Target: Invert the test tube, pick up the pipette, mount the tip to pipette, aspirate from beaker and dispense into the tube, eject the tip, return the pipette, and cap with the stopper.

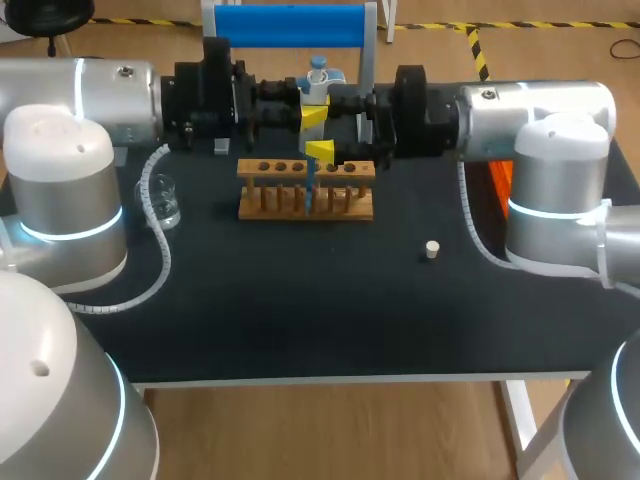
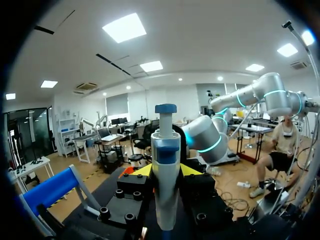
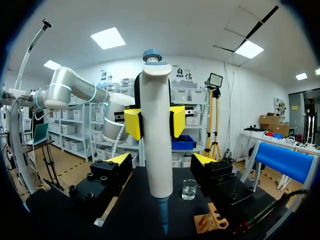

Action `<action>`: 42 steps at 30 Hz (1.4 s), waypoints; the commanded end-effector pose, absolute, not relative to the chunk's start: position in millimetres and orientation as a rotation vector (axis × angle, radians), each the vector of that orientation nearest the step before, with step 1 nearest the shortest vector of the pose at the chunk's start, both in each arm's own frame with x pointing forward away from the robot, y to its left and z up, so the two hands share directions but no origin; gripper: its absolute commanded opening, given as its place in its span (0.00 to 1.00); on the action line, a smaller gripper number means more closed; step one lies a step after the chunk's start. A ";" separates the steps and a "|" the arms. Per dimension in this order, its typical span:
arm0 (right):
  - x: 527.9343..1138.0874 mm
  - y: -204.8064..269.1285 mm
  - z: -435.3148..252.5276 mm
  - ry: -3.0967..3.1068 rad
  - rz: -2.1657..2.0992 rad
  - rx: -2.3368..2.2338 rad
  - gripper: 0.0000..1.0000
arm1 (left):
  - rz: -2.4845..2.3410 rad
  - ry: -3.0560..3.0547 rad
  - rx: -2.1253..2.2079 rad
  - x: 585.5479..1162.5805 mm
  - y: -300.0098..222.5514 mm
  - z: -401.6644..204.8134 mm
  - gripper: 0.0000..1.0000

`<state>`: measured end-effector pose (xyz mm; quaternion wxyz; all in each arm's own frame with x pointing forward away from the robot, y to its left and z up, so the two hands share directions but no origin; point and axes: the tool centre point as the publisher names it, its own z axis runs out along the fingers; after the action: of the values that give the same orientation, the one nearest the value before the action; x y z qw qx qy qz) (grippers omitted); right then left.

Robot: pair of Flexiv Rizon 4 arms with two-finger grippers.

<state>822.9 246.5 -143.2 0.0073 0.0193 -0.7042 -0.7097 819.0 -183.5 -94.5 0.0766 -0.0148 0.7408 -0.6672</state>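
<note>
Centrally, left pincer pinching pipette above rack, right pincer spread, beaker holding clear liquid

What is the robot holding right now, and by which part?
The left gripper holds the pipette, its jaws clamped on two sides of the upper body. The right gripper stands open around the pipette, not touching it.

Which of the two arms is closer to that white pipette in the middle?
Left. The left gripper has its fingers clamped on the pipette from both sides; the right gripper faces it, fingers open and standing clear of it.
</note>
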 end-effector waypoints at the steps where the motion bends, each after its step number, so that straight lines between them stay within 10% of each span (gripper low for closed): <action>1: 824.2 249.6 -143.4 -2.199 -2.221 0.065 0.74 | -2.000 2.215 -0.047 819.0 -185.0 -94.9 0.00; 32: 818.4 256.8 -138.8 -2.175 -2.249 0.092 0.44 | -2.000 2.215 -0.047 819.0 -185.0 -94.9 0.00; 34: 818.0 256.8 -138.4 -2.174 -2.250 0.093 0.36 | -2.000 2.215 -0.047 819.0 -185.0 -94.9 0.00; 36: 817.8 256.7 -138.3 -2.173 -2.252 0.097 0.02 | -2.000 2.215 -0.047 819.0 -185.0 -94.9 0.00; 42: 817.1 255.9 -138.0 -2.169 -2.257 0.102 0.00 | -2.000 2.215 -0.047 819.0 -185.0 -94.9 0.00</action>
<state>818.2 257.0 -137.6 0.0044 0.0321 -0.6932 -0.7200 818.5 -183.8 -94.4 0.0762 -0.0147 0.7407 -0.6674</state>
